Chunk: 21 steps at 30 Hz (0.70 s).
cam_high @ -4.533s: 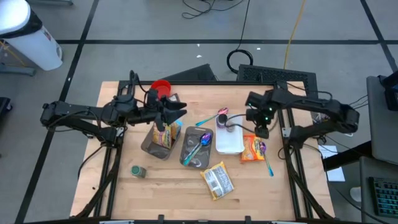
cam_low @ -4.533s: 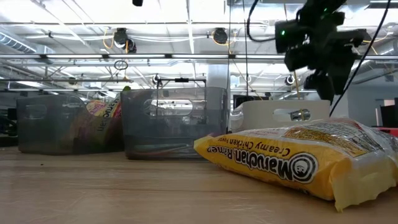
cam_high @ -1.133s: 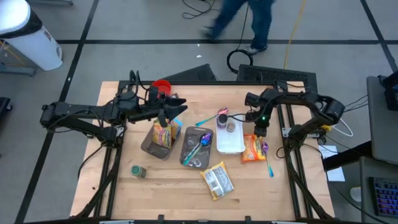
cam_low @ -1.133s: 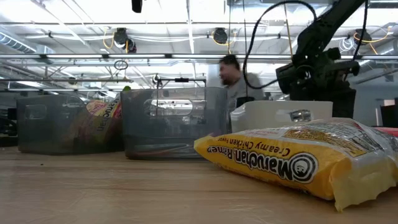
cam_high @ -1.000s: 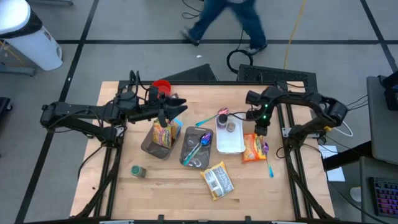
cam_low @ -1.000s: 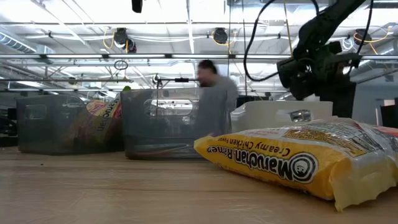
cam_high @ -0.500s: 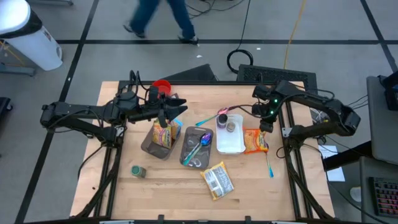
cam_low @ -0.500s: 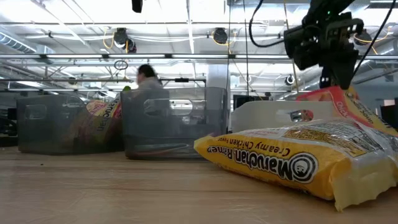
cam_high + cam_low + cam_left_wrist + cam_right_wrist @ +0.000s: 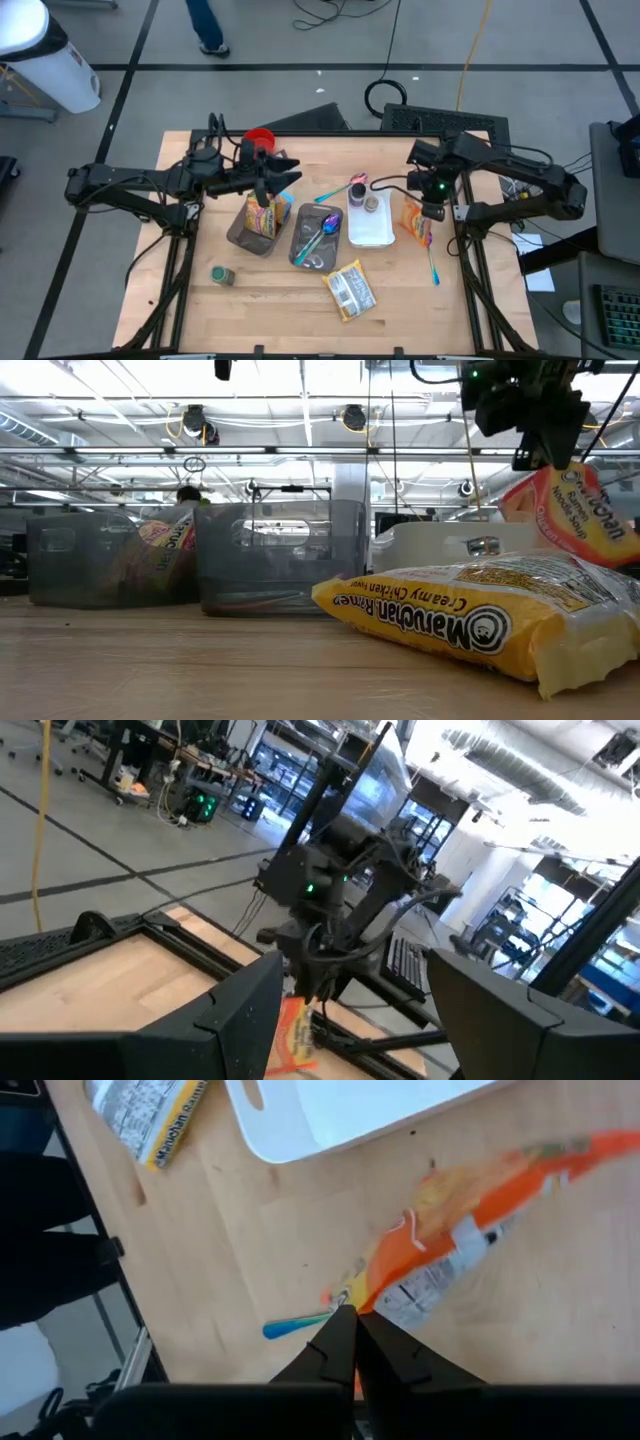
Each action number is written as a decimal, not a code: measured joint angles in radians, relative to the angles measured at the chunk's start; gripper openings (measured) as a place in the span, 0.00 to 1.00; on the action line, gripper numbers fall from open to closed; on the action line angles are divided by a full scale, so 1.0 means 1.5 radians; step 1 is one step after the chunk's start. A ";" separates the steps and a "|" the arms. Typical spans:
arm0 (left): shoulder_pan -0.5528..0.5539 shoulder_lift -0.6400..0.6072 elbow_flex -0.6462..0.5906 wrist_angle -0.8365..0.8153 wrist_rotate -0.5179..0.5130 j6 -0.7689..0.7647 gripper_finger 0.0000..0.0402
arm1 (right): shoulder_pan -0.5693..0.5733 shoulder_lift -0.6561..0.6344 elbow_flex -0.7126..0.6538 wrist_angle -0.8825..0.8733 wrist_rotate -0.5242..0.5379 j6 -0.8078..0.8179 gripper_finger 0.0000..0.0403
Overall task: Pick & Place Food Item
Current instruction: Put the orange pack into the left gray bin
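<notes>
Above table's right side, right gripper (image 9: 432,212) jaws pinch orange noodle packet (image 9: 415,220) aloft; left gripper (image 9: 285,177) jaws wide.

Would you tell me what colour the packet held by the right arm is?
Mostly orange, with some yellow; the packet shows best in the right wrist view.

Orange noodle packet (image 9: 572,510) — now airborne
</notes>
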 joint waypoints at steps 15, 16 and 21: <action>0.000 0.181 0.213 -0.284 0.121 0.072 0.64 | 0.027 -0.024 0.133 -0.001 -0.003 0.036 0.00; 0.000 0.204 0.247 -0.323 0.122 0.096 0.64 | 0.029 -0.024 0.147 0.003 -0.004 0.037 0.00; 0.000 0.295 0.404 -0.475 0.131 0.202 0.64 | 0.069 -0.024 0.214 0.068 -0.048 0.079 0.00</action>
